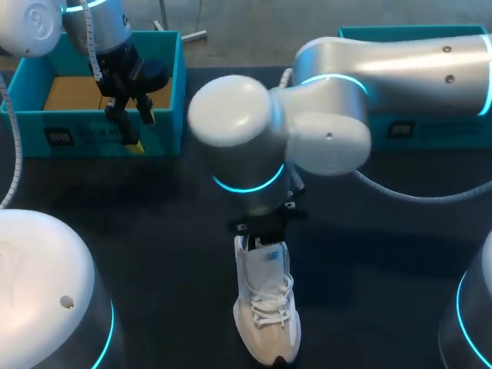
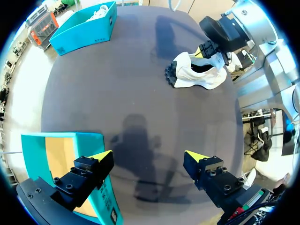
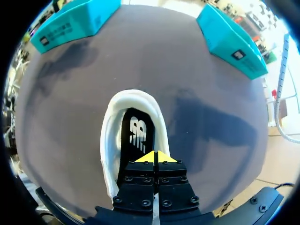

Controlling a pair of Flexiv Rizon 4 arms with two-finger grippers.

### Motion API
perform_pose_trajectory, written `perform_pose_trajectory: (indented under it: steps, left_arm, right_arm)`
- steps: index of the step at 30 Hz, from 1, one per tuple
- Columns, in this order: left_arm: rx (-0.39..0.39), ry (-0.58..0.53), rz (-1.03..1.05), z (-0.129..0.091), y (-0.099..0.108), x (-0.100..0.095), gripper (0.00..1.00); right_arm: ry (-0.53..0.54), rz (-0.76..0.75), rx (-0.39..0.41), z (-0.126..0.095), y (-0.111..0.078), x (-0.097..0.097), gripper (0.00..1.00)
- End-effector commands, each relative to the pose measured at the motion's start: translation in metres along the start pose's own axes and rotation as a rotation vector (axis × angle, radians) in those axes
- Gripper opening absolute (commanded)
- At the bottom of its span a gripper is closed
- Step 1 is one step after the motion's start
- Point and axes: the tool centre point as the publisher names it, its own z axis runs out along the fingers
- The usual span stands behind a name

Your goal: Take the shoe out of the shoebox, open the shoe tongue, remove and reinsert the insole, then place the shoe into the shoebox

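R gripper (image 3: 154, 157): fingertips pressed together, nothing seen betw. them, over the opening of the white shoe (image 3: 108, 140), which stood on the table (image 3: 70, 93). L gripper (image 2: 147, 154): fingers spread wide, above the front wall of the teal shoebox (image 2: 33, 140), well apart from the shoe.

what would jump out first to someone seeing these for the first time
The white shoe stands alone on the dark table, near its front middle, with the right arm bent down over it. The right gripper, its yellow tips closed together, sits at the shoe's opening, just above the black insole. At the back left, the open left gripper hangs over the front wall of the teal shoebox.
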Motion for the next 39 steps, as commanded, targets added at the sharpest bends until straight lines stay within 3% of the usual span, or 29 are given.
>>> perform_pose_trajectory:
  steps: [1,17,22,28,31,36,39]
  left_arm:
    - [0.000,-0.001,0.000,0.000,0.000,0.000,1.00]
    - [0.000,-0.001,0.000,0.000,0.000,0.000,1.00]
    - [0.000,-0.001,0.000,0.000,0.000,0.000,1.00]
    - [0.000,-0.001,0.000,0.000,0.000,0.000,1.00]
    - [0.000,-0.001,0.000,0.000,0.000,0.000,1.00]
    - [0.000,-0.001,0.000,0.000,0.000,0.000,1.00]
    - [0.000,-0.001,0.000,0.000,0.000,0.000,1.00]
  right_arm:
    - [0.042,0.276,0.010,0.005,-0.002,0.001,0.00]
    - [0.109,0.120,0.136,0.009,-0.015,0.020,0.02]
    - [0.117,0.080,0.157,0.007,-0.015,0.022,0.45]
    - [0.123,0.068,0.177,0.005,-0.016,0.020,0.51]
    - [0.125,0.058,0.190,0.004,-0.017,0.020,0.75]
    - [0.123,0.049,0.193,0.003,-0.017,0.019,0.93]
    - [0.138,0.052,0.194,0.006,-0.021,0.018,0.98]
